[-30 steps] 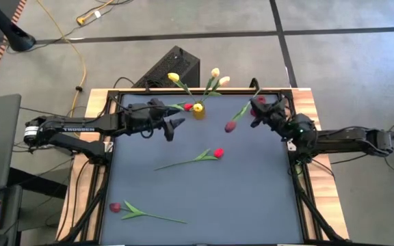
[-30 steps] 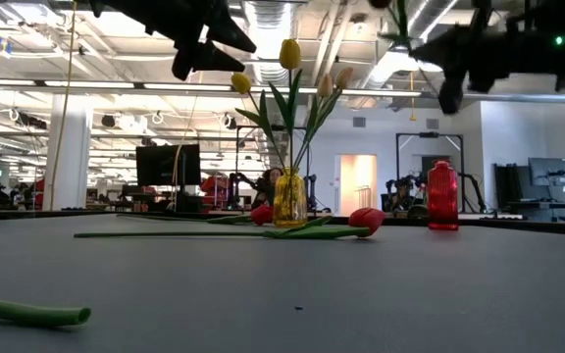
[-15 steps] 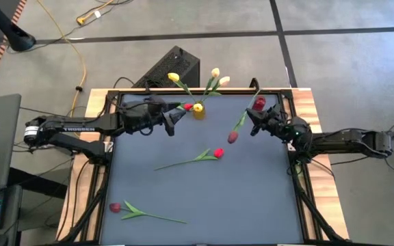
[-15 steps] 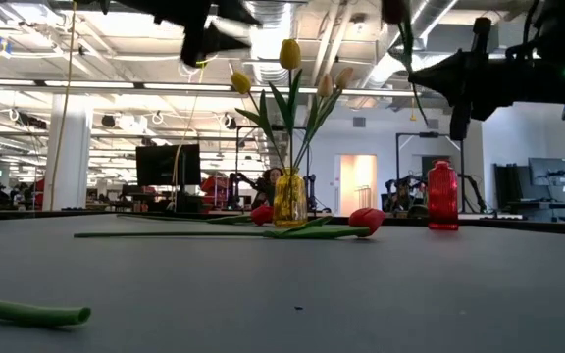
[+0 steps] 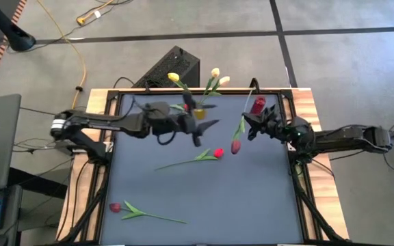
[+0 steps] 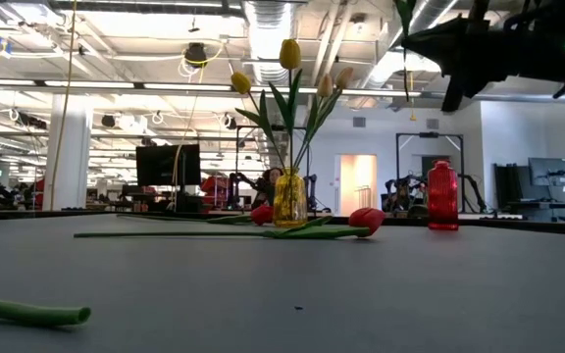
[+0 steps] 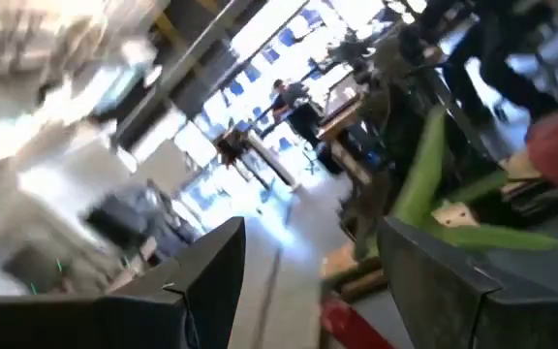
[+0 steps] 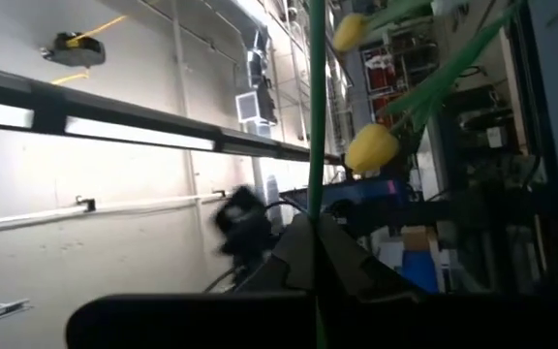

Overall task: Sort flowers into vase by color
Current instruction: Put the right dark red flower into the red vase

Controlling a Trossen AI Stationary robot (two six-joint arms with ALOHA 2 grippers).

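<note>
text: none legible | right tool [image 5: 252, 123] pinching red tulip [image 5: 236, 145] stem

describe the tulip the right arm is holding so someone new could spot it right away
Find the red vase near the mat's far right corner. Beside it the right gripper pinches a green stem; its dark red tulip hangs off the table, while the other loose red tulips lie flat.

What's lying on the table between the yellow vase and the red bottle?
In the low view, a red tulip's head lies between the yellow vase and the red bottle; the rest is bare tabletop.
</note>
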